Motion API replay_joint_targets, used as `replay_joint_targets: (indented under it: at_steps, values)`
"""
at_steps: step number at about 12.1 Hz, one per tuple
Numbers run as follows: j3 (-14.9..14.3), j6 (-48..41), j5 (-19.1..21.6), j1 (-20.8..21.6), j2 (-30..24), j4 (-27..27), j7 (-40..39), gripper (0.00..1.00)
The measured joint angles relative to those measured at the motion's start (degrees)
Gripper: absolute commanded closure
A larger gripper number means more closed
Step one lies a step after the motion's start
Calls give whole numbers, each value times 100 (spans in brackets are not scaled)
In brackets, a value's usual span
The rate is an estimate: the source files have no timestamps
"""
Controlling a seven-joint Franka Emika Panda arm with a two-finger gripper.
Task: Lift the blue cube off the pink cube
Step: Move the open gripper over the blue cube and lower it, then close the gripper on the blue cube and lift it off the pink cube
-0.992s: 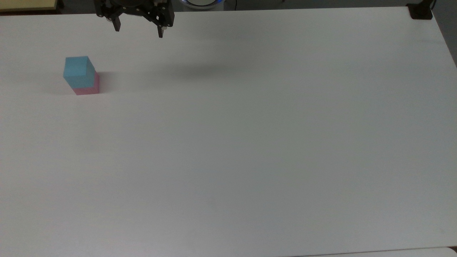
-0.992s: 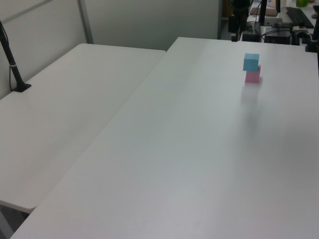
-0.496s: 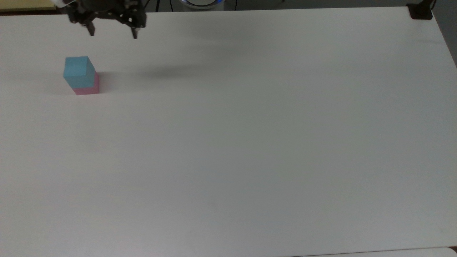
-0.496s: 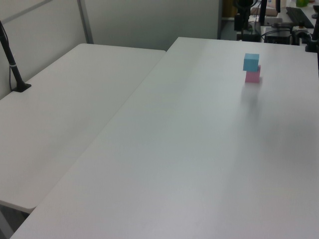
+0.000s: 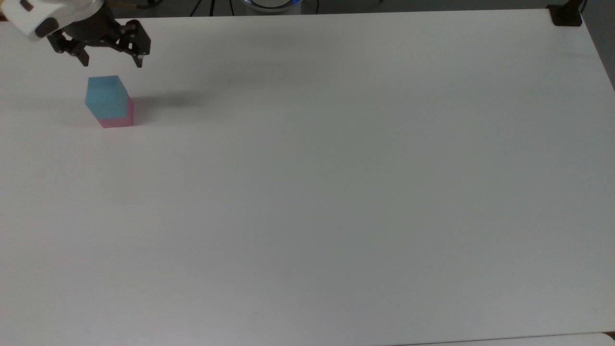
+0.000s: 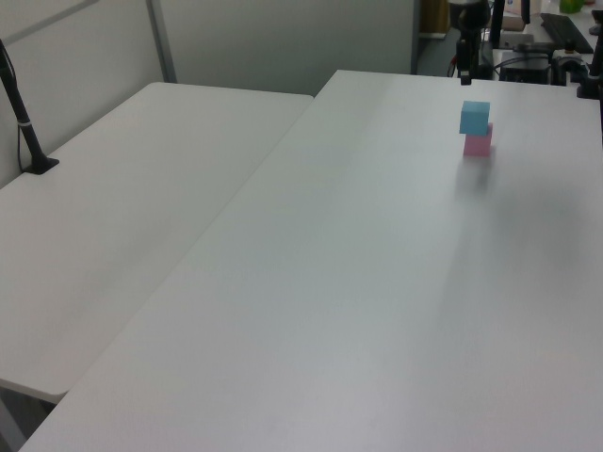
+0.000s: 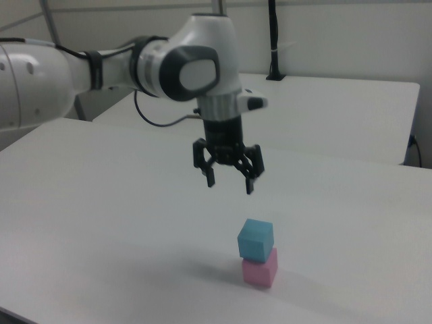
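The blue cube (image 5: 106, 96) (image 6: 475, 117) (image 7: 255, 239) sits stacked on the pink cube (image 5: 120, 117) (image 6: 477, 144) (image 7: 260, 271), near the top view's upper left on the white table. The blue one is set slightly askew on the pink one. My gripper (image 5: 113, 63) (image 7: 229, 184) hangs open in the air above the stack, with nothing between its fingers. In the right view it is well above the blue cube and a little to the right view's left. In the left view the gripper (image 6: 465, 77) shows as a dark shape just beyond the stack.
The white table (image 5: 336, 192) stretches wide to the top view's right. A second white table (image 6: 122, 188) adjoins it on the left view's left, with a black post (image 6: 28, 132) clamped on it. A black clamp (image 5: 566, 17) sits at the top view's upper right corner.
My gripper has travelled toward the top view's left and slightly down the frame, from beside the stack's far right to nearly over it. The cubes have not moved.
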Motion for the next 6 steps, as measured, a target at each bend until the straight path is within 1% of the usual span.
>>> replay_joint_targets:
  at_steps: [2,6]
  values:
    - [-2,159,-46,-148,168,-66,-21,0]
    - [-1,337,-376,-239,624,-150,-25,0]
